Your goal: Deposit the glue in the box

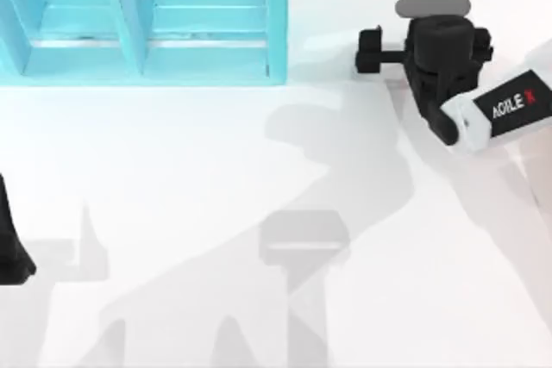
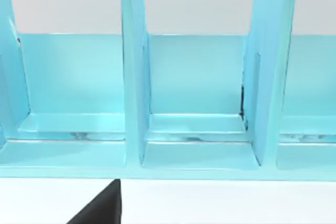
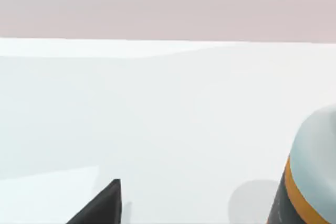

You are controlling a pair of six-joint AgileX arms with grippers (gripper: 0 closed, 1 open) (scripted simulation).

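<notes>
The glue (image 3: 310, 182) is a pale bottle with an orange band, standing close beside my right wrist. From above the glue (image 1: 431, 7) can't be plainly made out. My right gripper (image 1: 362, 50) points to the back, right of the turquoise box (image 1: 278, 23), open and empty, with one dark finger (image 3: 102, 205) in the right wrist view. The glue lies outside its fingers. The box (image 2: 134, 77) has upright dividers forming several open compartments. My left gripper (image 1: 13, 252) sits parked at the table's left edge, open.
The white table stretches out in front of the box and between the two arms, crossed by the arms' grey shadows. The box takes up the back left. The table's far edge runs just behind my right gripper.
</notes>
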